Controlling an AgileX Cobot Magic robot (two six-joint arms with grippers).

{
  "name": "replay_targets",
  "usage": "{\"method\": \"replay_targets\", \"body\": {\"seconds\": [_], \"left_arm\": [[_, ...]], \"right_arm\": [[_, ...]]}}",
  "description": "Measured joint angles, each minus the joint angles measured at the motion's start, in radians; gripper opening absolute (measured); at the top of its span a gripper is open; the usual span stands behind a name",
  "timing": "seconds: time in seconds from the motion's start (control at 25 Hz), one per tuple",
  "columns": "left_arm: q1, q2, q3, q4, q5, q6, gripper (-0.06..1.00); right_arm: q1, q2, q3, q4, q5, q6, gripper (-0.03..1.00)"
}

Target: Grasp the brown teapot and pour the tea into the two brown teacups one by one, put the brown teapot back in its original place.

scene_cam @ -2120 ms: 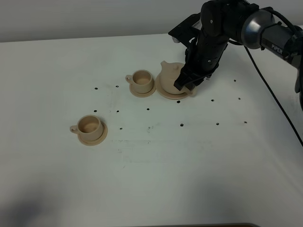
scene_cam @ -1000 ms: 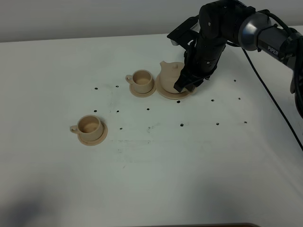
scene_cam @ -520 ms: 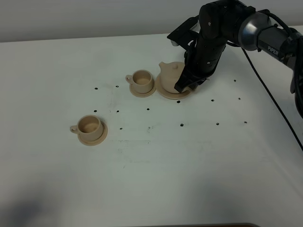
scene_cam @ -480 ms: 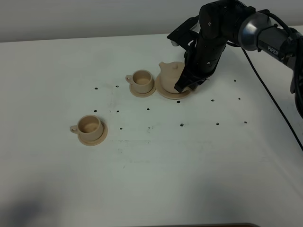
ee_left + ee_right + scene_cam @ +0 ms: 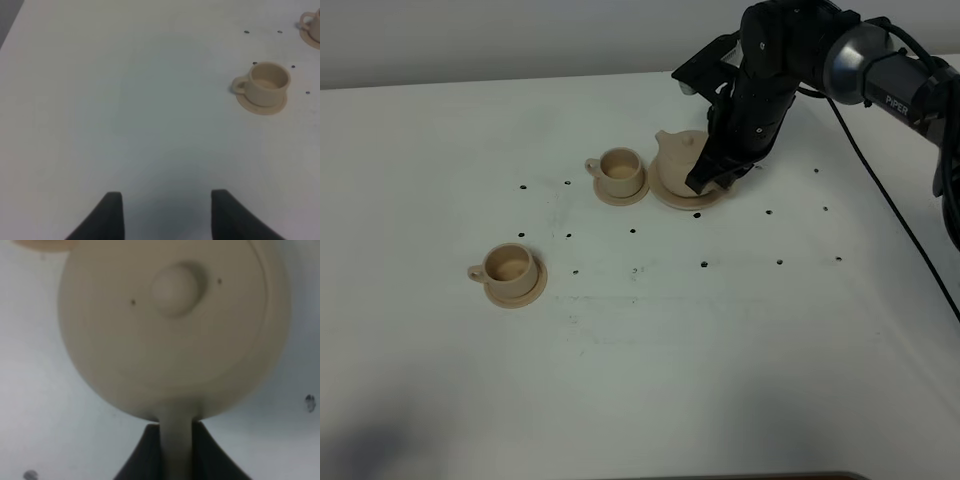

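The brown teapot sits over its wide saucer, the original place, at the back right; whether it has left the saucer I cannot tell. My right gripper is shut on the teapot's loop handle. The right wrist view shows the lid and its knob from above. One of the two brown teacups stands on its small saucer just left of the teapot. The other teacup stands on its saucer nearer the front left. My left gripper hangs open over bare table, well away from that cup.
The white table carries small dark dots around the crockery. The right arm leans in from the back right, its black cable trailing along the right edge. The edge of the far cup's saucer shows in the left wrist view.
My right gripper's fingers have shut on the teapot's handle. The arm and teapot have barely shifted. Both cups stay put.
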Motion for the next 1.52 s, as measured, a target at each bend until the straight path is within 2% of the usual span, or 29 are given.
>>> {"method": "replay_targets", "body": {"seconds": [0.72,1.28,1.52], "left_arm": [[0.000,0.000,0.000,0.000,-0.001,0.000,0.43],[0.000,0.000,0.000,0.000,-0.001,0.000,0.43],[0.000,0.000,0.000,0.000,-0.001,0.000,0.43]], "right_arm": [[0.000,0.001,-0.030,0.006,0.067,0.036,0.09],[-0.004,0.033,-0.032,0.030,0.070,0.057,0.09],[-0.004,0.037,-0.032,0.039,0.081,0.075,0.16]]}}
